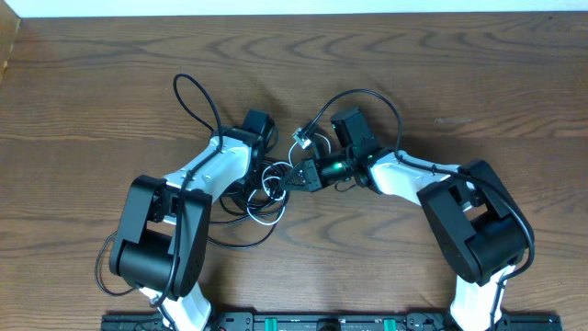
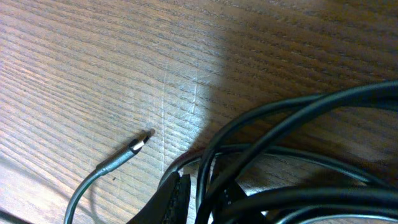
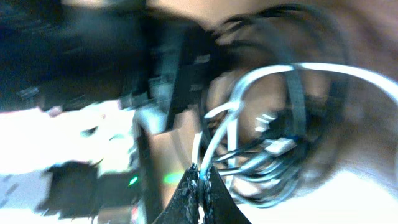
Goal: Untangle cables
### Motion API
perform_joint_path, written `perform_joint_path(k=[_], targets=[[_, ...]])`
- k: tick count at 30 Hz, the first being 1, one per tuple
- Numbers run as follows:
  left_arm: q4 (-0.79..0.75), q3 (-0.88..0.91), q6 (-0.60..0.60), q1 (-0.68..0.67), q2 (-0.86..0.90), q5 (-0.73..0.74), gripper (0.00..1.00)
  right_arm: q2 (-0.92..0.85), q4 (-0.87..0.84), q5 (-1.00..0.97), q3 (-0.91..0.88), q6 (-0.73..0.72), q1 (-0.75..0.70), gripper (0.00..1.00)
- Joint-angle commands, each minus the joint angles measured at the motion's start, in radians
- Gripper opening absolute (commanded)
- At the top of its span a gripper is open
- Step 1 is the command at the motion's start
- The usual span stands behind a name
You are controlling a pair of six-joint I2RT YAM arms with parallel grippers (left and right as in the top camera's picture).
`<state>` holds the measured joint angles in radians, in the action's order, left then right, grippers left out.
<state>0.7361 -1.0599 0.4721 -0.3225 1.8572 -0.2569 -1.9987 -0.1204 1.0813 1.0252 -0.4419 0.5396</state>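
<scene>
White cable (image 3: 298,67) pinched in the right hand (image 3: 200,176).

Cables (image 1: 262,193) are found as one knot near the middle of the bench (image 1: 459,55), slightly toward the near edge. Several thin black cables (image 2: 298,124) are looped over one another. One black strand (image 1: 241,245) is curved out toward the near edge. A white cable (image 3: 311,67) is coiled in small loops inside the knot and is pinched between the right gripper (image 3: 200,180) fingertips. A metal-tipped plug end (image 2: 138,145) is laid free on the wood. A pale plug (image 1: 300,138) is noted just beyond the knot's far side.
</scene>
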Motion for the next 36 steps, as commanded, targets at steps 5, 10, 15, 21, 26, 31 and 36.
perform_joint_path(k=[5,10,15,21,26,31,36], targets=[[0.006,0.042,0.008,0.003,0.056,0.047,0.20,-0.015,-0.008,0.212,-0.008,0.129,0.019,0.01],[0.006,0.042,0.008,0.003,0.056,0.047,0.20,-0.015,-0.018,0.213,-0.008,0.129,0.079,0.01],[0.007,0.042,0.008,0.003,0.056,0.047,0.20,-0.015,-0.171,0.321,-0.008,0.058,0.128,0.01],[0.007,0.042,0.008,0.003,0.056,0.047,0.20,-0.015,-0.482,0.370,-0.008,-0.242,0.136,0.01],[0.007,0.042,0.008,0.003,0.056,0.047,0.20,-0.015,-0.721,0.402,-0.008,-0.427,0.136,0.01],[0.007,0.042,0.008,0.003,0.056,0.047,0.20,-0.015,-1.099,0.421,-0.008,-0.707,0.135,0.01],[0.007,0.042,0.008,0.003,0.056,0.047,0.20,-0.005,-1.443,0.387,-0.006,-0.980,0.106,0.01]])
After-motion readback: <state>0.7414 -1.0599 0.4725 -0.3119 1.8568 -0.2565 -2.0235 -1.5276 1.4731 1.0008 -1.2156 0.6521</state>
